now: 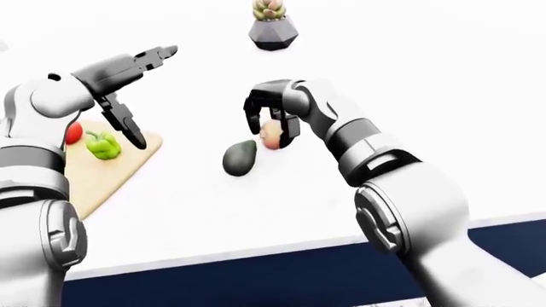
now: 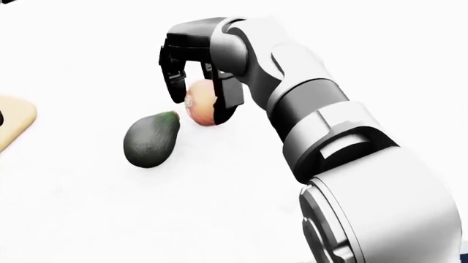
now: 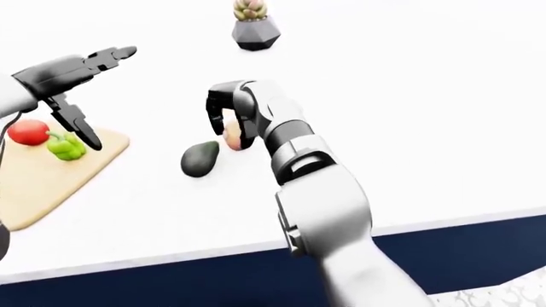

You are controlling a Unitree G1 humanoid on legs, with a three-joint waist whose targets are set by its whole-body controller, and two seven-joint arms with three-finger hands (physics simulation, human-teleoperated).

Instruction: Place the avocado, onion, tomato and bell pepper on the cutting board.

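The right hand (image 2: pixel 197 90) arches over the onion (image 2: pixel 203 107), its fingers spread on both sides of it. In the head view the avocado (image 2: pixel 151 139) lies close at the onion's 8 o'clock, crowding that side. The counter (image 2: pixel 351 49) toward 3 o'clock is bare. The left hand (image 1: pixel 128 89) hangs above the cutting board (image 1: pixel 94 176).

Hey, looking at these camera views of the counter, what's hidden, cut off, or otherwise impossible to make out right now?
- Onion: its right side is covered by the right hand in the head view; whether the fingers touch it cannot be told.
- Cutting board: cut off by the head view's left edge; only a corner shows.
- Tomato: partly hidden behind the left arm in the left-eye view.
- Left hand: mostly outside the head view.
- Avocado underside: unseen.
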